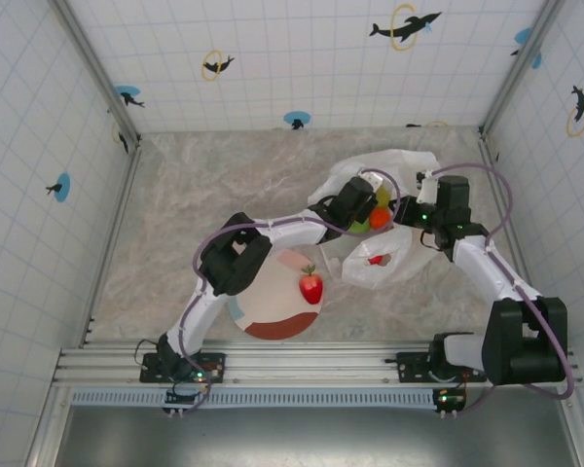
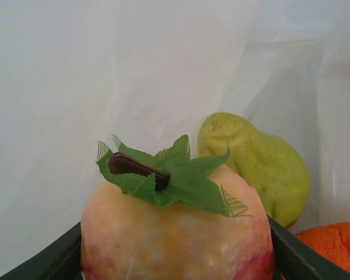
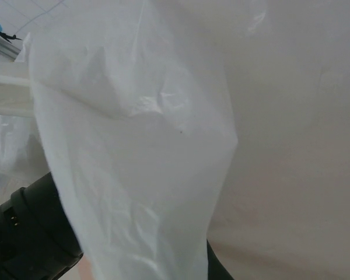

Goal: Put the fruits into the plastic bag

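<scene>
My left gripper (image 1: 367, 211) reaches into the mouth of the white plastic bag (image 1: 399, 165). Its dark fingers (image 2: 293, 252) are opening on both sides of a yellow-pink fruit (image 2: 175, 233) with a green leaf and a brown stem. Behind it inside the bag lie a yellow-green pear (image 2: 259, 166) and an orange fruit (image 2: 337, 245). A red fruit (image 1: 377, 260) shows through the bag's near fold. Another red fruit (image 1: 311, 286) with a green top sits on the plate (image 1: 273, 316). My right gripper (image 1: 419, 216) is shut on the bag's right edge, and bag film (image 3: 140, 175) hides its fingers.
The pastel-patched plate lies near the front of the marble table (image 1: 195, 195), under the left arm's forearm. Tiled walls and metal posts (image 1: 127, 204) enclose the table on three sides. The rail with both arm bases (image 1: 302, 365) runs along the near edge.
</scene>
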Controlling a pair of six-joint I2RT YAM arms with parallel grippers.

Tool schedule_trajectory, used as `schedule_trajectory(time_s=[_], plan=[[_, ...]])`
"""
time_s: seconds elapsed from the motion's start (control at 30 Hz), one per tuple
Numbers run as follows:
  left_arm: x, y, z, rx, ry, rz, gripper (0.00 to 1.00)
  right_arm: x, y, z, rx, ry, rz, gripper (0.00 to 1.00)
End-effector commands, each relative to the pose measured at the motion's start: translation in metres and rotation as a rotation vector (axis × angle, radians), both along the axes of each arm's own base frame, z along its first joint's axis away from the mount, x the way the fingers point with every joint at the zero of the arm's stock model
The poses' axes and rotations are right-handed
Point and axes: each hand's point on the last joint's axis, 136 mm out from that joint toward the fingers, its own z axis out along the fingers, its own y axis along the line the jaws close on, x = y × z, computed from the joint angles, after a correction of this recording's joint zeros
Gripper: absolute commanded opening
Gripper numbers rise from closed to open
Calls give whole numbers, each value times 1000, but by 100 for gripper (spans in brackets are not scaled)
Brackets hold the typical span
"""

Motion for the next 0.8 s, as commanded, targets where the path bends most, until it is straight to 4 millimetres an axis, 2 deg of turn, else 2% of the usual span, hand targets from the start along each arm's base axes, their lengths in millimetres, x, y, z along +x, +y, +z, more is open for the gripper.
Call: schedule_trajectory(time_s=[0.0, 0.03, 0.2, 0.23, 0.27, 0.6, 0.77], plan=[[11, -5, 3, 9, -42, 14, 65, 5, 4, 11, 0, -26, 24, 0], [11, -5, -7, 23, -30, 17, 66, 4, 4, 10, -1, -26, 25, 0], [9, -5, -1, -3, -15, 24, 71, 3, 4, 7, -2, -22, 27, 0], [8, -5, 19, -34, -28, 25, 72, 2, 4, 6, -1, -20, 28, 0], [7, -4, 24, -46, -25, 24, 73, 2, 4, 5, -1, -18, 28, 0], [-14, -4, 56, -168, 40, -13, 77, 0, 4, 1, 0, -14, 30, 0], [-37, -6, 66, -258, 127, -78, 78, 0, 5, 0, 8, -11, 28, 0]])
